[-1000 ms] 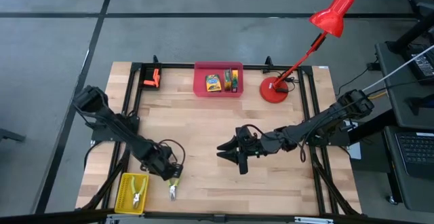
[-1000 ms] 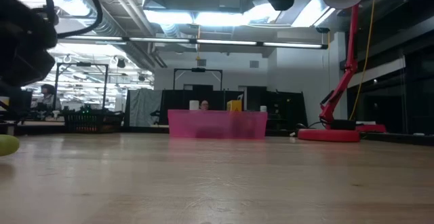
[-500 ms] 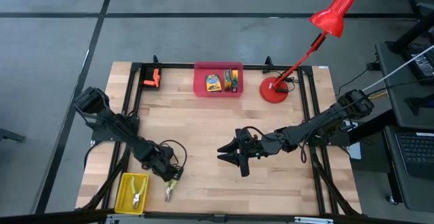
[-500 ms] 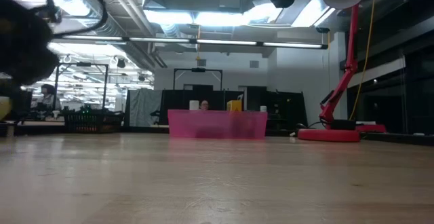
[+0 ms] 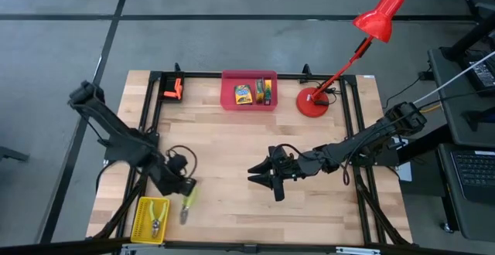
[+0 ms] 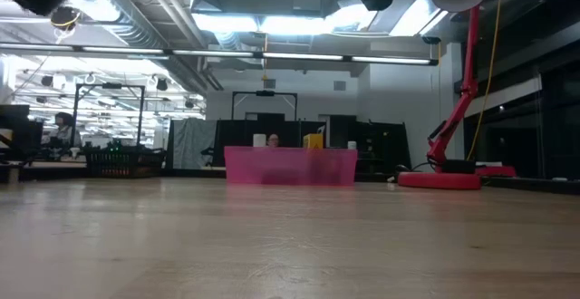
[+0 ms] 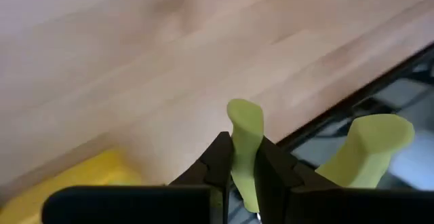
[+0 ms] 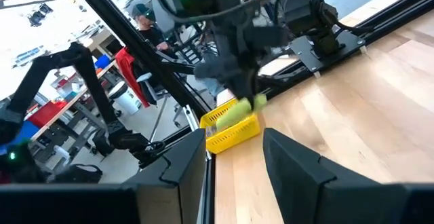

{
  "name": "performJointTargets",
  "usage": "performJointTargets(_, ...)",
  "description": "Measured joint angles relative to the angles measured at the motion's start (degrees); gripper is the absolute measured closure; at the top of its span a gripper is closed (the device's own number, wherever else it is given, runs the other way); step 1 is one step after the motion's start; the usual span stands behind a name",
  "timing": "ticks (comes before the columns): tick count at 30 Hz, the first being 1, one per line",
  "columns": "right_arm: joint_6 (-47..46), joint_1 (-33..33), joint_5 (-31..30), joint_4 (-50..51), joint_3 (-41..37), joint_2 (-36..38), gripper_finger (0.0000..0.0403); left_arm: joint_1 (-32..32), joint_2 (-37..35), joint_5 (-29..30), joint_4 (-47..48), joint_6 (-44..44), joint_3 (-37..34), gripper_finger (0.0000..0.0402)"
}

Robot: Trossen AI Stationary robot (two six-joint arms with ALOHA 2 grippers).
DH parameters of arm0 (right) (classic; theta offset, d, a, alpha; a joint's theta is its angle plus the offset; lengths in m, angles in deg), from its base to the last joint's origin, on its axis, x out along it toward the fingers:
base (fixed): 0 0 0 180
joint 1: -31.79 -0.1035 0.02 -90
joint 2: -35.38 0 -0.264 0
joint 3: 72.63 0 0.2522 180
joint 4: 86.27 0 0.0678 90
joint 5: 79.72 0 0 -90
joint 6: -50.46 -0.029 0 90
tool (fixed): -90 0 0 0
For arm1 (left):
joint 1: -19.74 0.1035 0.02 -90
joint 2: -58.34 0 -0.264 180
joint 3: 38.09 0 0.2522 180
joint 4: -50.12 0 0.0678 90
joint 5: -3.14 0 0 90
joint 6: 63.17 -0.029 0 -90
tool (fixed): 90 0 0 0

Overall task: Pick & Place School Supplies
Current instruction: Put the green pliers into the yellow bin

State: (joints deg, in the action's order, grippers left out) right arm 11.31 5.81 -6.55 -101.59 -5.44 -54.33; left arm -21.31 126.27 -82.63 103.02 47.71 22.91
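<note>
- The pale wooden counter (image 5: 232,147) is mostly bare in the middle. Everything sits around its edges.
- A red desk lamp (image 5: 312,102) stands at the far edge, just beside the pink plastic tray (image 5: 229,100).
- That tray holds the yellow-and-green printed crayon boxes (image 5: 244,93), so that's where your school supplies are.
- A yellow mesh basket (image 5: 139,222) sits at the near left corner.
- Your right gripper (image 5: 259,174) hovers mid-counter. Its fingers are partly apart with nothing between them, and it points across toward the left side.
- Your left gripper (image 5: 184,187) is up off the counter, just beside the basket. It's clamped narrow on one handle of the green-handled metal pliers (image 7: 244,136), which isn't a school supply.
- What matters next: the crayon boxes lie toward the far edge from both grippers, well apart from each.
- I'd say the right arm is nearer and it's free. It would need to turn toward the tray, and the boxes look to lie lengthwise near-to-far.
</note>
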Motion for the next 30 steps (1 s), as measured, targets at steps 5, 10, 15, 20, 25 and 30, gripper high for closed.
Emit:
performJointTargets(5, 0.57, 0.00, 0.60, 0.01, 0.00, 0.00, 0.0249, -6.69, -2.23, -4.53, 16.95, 7.59, 5.28, 0.0370)
performJointTargets(10, 0.65, 0.11, 0.80, 0.02, 0.00, 0.00, 0.0249, -11.91, -2.40, -7.10, 20.76, 15.32, 6.37, 0.0370)
performJointTargets(15, 0.65, 0.33, 0.78, 0.00, 0.00, 0.00, 0.0249, -10.54, 0.01, -9.08, 22.11, 15.41, 6.45, 0.0370)
performJointTargets(20, 0.40, 0.33, 0.78, 0.00, 0.00, 0.00, 0.0249, -12.25, 2.61, -9.95, 22.98, 15.22, 6.45, 0.0370)
performJointTargets(25, 0.01, 0.33, 0.80, 0.00, 0.00, 0.00, 0.0249, -15.06, 5.31, -11.86, 23.41, 15.41, 6.43, 0.0370)
performJointTargets(30, -0.39, 0.33, 1.16, 0.00, 0.00, 0.00, 0.0249, -16.87, 8.04, -12.74, 23.32, 15.64, 6.39, 0.0370)
